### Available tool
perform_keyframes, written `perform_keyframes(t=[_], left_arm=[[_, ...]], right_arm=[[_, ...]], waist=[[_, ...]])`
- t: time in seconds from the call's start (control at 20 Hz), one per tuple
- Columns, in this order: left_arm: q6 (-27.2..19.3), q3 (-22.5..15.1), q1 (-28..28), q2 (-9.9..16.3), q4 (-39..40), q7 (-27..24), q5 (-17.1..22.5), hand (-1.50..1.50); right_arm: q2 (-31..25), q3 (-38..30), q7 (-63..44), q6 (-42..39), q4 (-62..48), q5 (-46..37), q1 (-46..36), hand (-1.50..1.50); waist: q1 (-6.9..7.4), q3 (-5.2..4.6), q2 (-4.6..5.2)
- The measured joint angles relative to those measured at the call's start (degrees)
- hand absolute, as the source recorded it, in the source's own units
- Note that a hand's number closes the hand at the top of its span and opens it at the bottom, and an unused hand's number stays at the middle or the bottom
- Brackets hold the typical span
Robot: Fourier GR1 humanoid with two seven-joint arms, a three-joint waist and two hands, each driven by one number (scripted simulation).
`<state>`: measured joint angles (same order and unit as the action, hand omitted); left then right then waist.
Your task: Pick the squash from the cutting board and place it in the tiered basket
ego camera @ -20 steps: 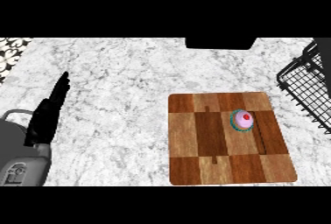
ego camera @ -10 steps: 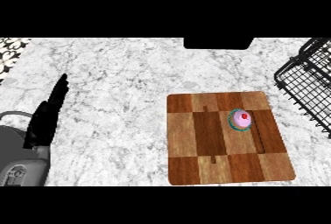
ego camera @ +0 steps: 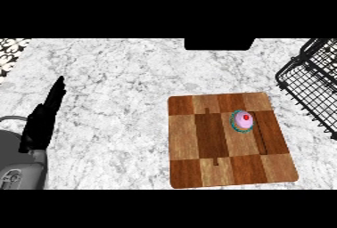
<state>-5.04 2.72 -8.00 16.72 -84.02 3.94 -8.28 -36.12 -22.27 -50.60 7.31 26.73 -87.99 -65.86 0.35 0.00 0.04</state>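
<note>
Counter (ego camera: 118,89): white stone look with grey marbled veining, smooth, faint sheen.

Cutting board (ego camera: 197,147): wood, a patchwork of light and dark brown blocks with visible grain, smooth satin face, rounded corners; lies right of centre.

Tiered basket (ego camera: 309,84): thin black wire in an open grid, matt; at the far right edge.

Small item on the board (ego camera: 242,120): pale pink smooth top with a red spot and a teal rim, plastic-like, slightly glossy.

Left hand (ego camera: 45,118): black, matt, at the left edge, fingers straight.

Forearm (ego camera: 16,162): grey, smooth hard shell with a dull sheen, near left corner.

Patterned black-and-white surface (ego camera: 10,49): far left corner, matt.
</note>
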Motion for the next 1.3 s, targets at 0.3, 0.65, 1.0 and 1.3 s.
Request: perform_keyframes(t=[0.3, 0.65, 1.0, 1.3], left_arm=[[-0.2, 0.1, -0.2, -0.6, 0.4, -0.7, -0.7, 0.0], [-0.7, 0.3, -0.6, -1.4, 0.6, -0.5, -1.5, 0.0], [0.5, 1.3, 0.6, -0.8, 0.4, -1.4, -1.1, 0.0], [1.1, 1.3, 1.5, -1.1, -1.4, 0.0, -1.1, 0.0]], right_arm=[[0.3, -4.2, 2.7, 1.5, 1.7, 6.6, 4.0, 1.5], [2.5, -9.2, 2.4, 5.6, 6.3, 14.5, 9.7, -1.5], [3.6, -9.4, 3.5, 13.4, 14.1, 17.4, 13.3, -1.5], [3.5, -7.7, 0.1, 14.2, 25.9, 17.0, 16.9, -1.5]], waist=[[-0.08, 0.03, 0.02], [-0.39, 0.01, -0.09], [-0.28, 0.01, -0.12], [-0.68, -0.04, -0.31]])
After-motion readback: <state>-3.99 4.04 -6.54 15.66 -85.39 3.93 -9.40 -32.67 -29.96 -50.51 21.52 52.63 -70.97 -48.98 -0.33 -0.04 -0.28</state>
